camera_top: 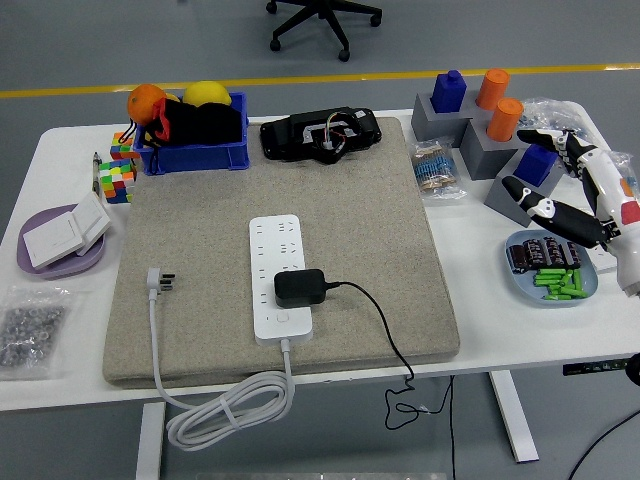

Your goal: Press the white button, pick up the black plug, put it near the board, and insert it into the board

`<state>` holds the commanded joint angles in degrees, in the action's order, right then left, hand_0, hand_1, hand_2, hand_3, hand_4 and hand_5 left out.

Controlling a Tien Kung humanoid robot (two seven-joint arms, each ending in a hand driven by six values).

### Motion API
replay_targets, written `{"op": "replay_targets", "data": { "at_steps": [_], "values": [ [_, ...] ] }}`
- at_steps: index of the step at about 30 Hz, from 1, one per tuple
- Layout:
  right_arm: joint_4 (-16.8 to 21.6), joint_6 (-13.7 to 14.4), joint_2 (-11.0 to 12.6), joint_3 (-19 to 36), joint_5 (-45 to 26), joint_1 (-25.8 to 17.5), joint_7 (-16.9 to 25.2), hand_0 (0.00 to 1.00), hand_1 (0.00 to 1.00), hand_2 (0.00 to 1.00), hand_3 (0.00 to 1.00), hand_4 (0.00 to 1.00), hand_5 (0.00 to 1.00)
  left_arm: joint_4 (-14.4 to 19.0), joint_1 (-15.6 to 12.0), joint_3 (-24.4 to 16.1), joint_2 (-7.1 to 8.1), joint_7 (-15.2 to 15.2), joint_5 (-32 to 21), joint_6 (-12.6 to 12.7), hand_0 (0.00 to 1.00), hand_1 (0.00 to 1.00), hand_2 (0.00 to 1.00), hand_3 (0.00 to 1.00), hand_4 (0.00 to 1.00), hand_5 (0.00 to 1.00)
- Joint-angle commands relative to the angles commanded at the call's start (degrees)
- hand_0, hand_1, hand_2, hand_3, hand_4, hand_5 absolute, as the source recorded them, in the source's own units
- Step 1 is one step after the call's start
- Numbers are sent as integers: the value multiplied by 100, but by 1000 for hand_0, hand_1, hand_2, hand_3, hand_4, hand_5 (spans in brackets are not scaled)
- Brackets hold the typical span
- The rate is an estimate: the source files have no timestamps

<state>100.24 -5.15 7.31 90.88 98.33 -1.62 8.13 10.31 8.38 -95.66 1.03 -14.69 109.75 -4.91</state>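
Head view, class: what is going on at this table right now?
Nothing is being handled at the moment. The robot's right hand hovers open at the table's right side, above the blue plate and beside the grey blocks. The black plug already sits on the white power strip, in the middle of the grey mat. The left hand is out of view.
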Motion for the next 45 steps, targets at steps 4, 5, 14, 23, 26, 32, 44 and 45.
{"op": "replay_targets", "data": {
  "at_steps": [4,5,14,23,26,32,44,45],
  "values": [
    [13,-2,0,72,7,-74,2,914,839,771,734,844,537,0,-11,11,13,10,0,-4,787,738,695,768,549,462],
    [14,-3,-2,82,9,-82,1,911,839,772,732,842,534,0,-15,5,15,9,8,-5,788,738,695,768,549,462],
    [20,-14,-18,151,18,-145,4,910,838,770,726,833,521,0,-56,-108,41,-10,174,-24,787,738,695,768,549,463],
    [12,-125,-57,151,64,-192,-73,898,830,757,704,815,502,0,-63,-88,32,1,159,-27,787,737,695,768,549,462],
    [10,-136,-57,159,71,-199,-80,898,830,757,704,815,502,0,-61,-76,22,-1,138,-27,787,737,695,768,549,462],
    [17,-136,-52,175,75,-200,-70,893,829,753,700,809,494,0,-57,-100,6,-15,140,-13,787,738,694,768,548,460],
    [31,-126,-27,234,88,-166,-37,891,827,751,698,807,490,0,-1,-68,22,-23,121,6,787,737,695,768,549,460],
    [31,-126,-24,232,87,-163,-35,891,827,751,698,807,490,0,3,-69,28,-23,129,5,787,737,695,768,549,460]
  ]
}}
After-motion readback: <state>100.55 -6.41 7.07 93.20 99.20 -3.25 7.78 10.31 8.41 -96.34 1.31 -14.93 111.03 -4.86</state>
